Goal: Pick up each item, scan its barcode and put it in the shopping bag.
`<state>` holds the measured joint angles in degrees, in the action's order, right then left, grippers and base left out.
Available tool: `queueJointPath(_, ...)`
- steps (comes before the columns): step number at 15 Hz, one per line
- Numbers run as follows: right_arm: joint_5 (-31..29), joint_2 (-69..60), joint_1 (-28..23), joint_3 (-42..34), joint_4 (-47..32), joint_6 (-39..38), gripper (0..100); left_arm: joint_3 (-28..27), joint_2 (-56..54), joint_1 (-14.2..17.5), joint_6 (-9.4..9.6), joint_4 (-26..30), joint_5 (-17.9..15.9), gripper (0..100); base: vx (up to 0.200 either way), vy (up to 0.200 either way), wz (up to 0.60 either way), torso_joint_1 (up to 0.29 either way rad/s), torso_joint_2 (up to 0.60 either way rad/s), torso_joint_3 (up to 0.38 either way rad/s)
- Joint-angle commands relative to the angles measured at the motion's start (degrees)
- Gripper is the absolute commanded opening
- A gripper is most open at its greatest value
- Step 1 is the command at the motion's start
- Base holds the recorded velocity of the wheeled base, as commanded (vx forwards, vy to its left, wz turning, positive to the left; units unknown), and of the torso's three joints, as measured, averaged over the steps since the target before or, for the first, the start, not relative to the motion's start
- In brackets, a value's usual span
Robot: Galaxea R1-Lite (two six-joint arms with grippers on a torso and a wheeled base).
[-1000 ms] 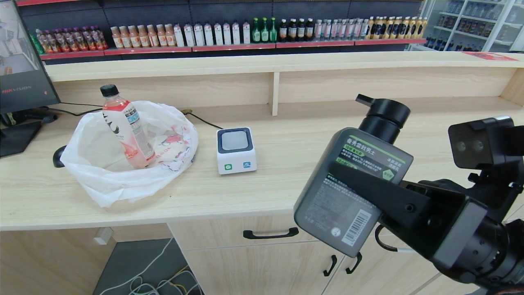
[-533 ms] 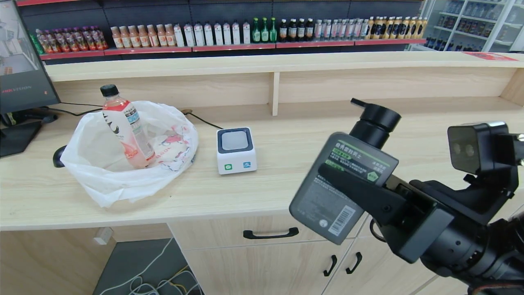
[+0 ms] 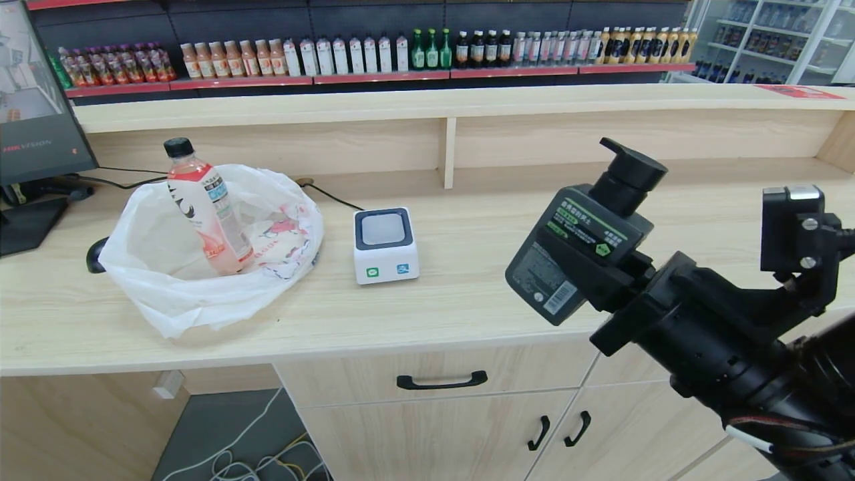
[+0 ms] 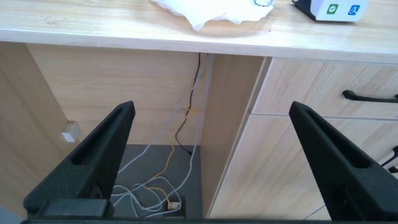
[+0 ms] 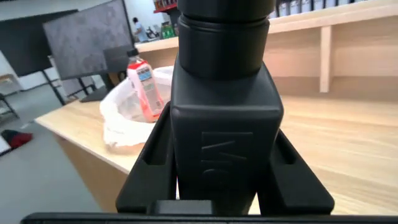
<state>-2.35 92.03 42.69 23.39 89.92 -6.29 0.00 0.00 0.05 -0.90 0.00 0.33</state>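
My right gripper point(image 3: 611, 284) is clamped on the dark grey pump bottle point(image 3: 574, 257), 1 finger on each side. It holds the bottle tilted in the air toward the right end of the counter point(image 3: 434, 307), barcode label turned up toward my head and pump top pointing away from me. The white scanner point(image 3: 385, 244) sits on the counter to its left, well apart. Farther left lies the white shopping bag point(image 3: 160, 287) with 1 pink drink bottle point(image 3: 208, 207) leaning in it. My left gripper point(image 4: 214, 155) hangs low before the cabinet, fingers spread wide, holding nothing.
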Motion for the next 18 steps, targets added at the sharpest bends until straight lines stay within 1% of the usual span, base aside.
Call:
queueJointPath(1,-0.02,0.08,-2.09,0.51,0.08,3.21,0,0.00,0.00,0.04,0.02,0.00,0.02,100,0.000,0.000,0.00,0.000,0.00,0.000)
queueJointPath(3,-0.02,-0.01,-2.79,0.78,0.08,4.97,0,0.00,0.00,0.04,-0.06,0.00,0.02,100,0.000,0.000,0.00,0.000,0.00,0.000)
queueJointPath(7,0.42,0.43,-11.58,0.86,0.08,8.40,0,0.00,0.00,0.04,-0.06,0.00,0.02,100,0.000,0.000,0.00,0.000,0.00,0.000)
queueJointPath(10,-0.02,1.23,-12.98,0.95,0.08,9.81,0,0.00,0.00,0.04,-0.06,0.00,0.02,100,0.000,0.000,0.00,0.000,0.00,0.000)
queueJointPath(11,0.24,1.58,-15.62,0.86,0.08,12.00,0,0.00,0.00,0.04,-0.06,0.00,0.02,100,0.000,0.000,0.00,0.000,0.00,0.000)
queueJointPath(13,0.33,1.66,-17.99,2.01,0.08,12.09,0,0.00,0.00,0.04,-0.06,0.00,0.02,100,0.000,0.000,0.00,0.000,0.00,0.000)
queueJointPath(14,0.42,1.93,-18.35,3.06,0.08,12.00,0,0.00,0.00,0.04,-0.06,0.00,0.02,100,0.000,0.000,0.00,0.000,0.00,0.000)
queueJointPath(18,0.33,2.90,-18.61,3.06,0.08,11.39,0,0.00,0.00,0.04,0.02,0.00,0.02,100,0.000,0.000,0.00,0.000,0.00,0.000)
